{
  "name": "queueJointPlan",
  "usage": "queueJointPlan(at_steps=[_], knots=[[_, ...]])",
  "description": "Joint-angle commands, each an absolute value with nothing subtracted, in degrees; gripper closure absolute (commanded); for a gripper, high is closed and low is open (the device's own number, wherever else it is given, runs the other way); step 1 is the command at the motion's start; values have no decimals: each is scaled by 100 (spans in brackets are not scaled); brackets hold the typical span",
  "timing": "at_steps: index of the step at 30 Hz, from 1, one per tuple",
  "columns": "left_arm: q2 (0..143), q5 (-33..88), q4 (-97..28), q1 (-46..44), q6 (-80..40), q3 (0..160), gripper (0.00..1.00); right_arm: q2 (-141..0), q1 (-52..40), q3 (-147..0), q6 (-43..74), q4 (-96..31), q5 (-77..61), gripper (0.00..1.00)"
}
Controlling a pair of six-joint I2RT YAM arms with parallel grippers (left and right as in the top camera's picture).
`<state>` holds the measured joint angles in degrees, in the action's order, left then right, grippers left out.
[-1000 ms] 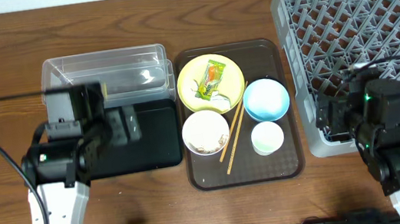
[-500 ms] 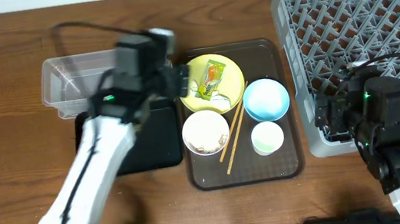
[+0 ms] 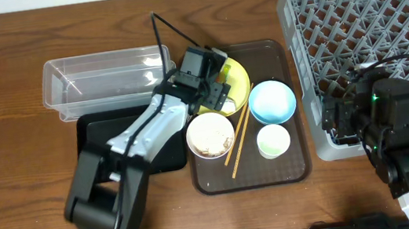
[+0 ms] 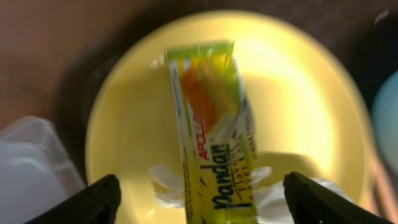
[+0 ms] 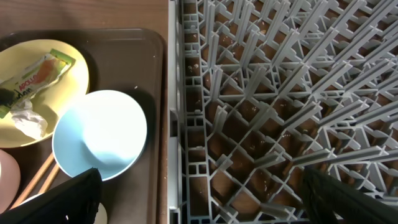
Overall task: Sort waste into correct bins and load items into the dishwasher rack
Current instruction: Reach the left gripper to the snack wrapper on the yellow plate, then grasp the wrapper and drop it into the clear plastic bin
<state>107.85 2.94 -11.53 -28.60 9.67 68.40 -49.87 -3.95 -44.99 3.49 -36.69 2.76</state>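
Dishwasher rack (image 3: 368, 37): grey lattice at the far right of the table (image 3: 1, 70), the largest thing in view. Its left edge runs just beside the brown serving tray (image 3: 252, 175).

Brown tray: centre of the table. It carries all the tableware.

Clear tub (image 3: 97, 77): left of the brown tray, at the far side. Black tray (image 3: 92, 131): directly in front of the tub, edges touching or nearly so. The left arm crosses over it.

Right gripper (image 5: 205, 199): hangs over the rack's near-left corner. Fingers are spread wide, nothing between them.

Left gripper (image 4: 202, 205): over the yellow plate, fingers released and far apart. The two tips stand either side of the wrapper's near end. Contact with wrapper or plate cannot be judged.

Yellow plate (image 4: 124, 124): far-left corner of the brown tray, partly hidden in the overhead view by the left gripper.

Light blue bowl (image 3: 272, 101): right of the plate, upright. White bowl (image 3: 210, 135): in front of the plate, upright. Small white cup (image 3: 273, 140): in front of the blue bowl.

Chopsticks (image 3: 240, 129): lie diagonally between the white bowl and the blue bowl and cup, with the far ends at the plate's rim.

Wrapper (image 4: 214, 130): green, yellow and orange, flat on the plate. White scraps (image 4: 165, 183): on the plate at the wrapper's near end, touching it.
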Motion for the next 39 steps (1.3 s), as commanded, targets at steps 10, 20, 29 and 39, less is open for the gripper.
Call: queueJointPlan(at_steps=[10, 20, 29, 39], knots=[[10943, 211, -1151, -2847, 1022, 6978, 88, -4978, -414, -4617, 425, -3754, 250, 1], [9456, -163, -1811, -2432, -132, 6978, 94, -4978, -414, -4617, 423, -3750, 252, 1], [9218, -388, -2265, -1009, -1826, 6932, 94, -4978, -414, -4617, 423, -3747, 250, 1], [9367, -399, -2265, -578, -1874, 6921, 61, -4978, -414, -4617, 423, -3750, 250, 1]])
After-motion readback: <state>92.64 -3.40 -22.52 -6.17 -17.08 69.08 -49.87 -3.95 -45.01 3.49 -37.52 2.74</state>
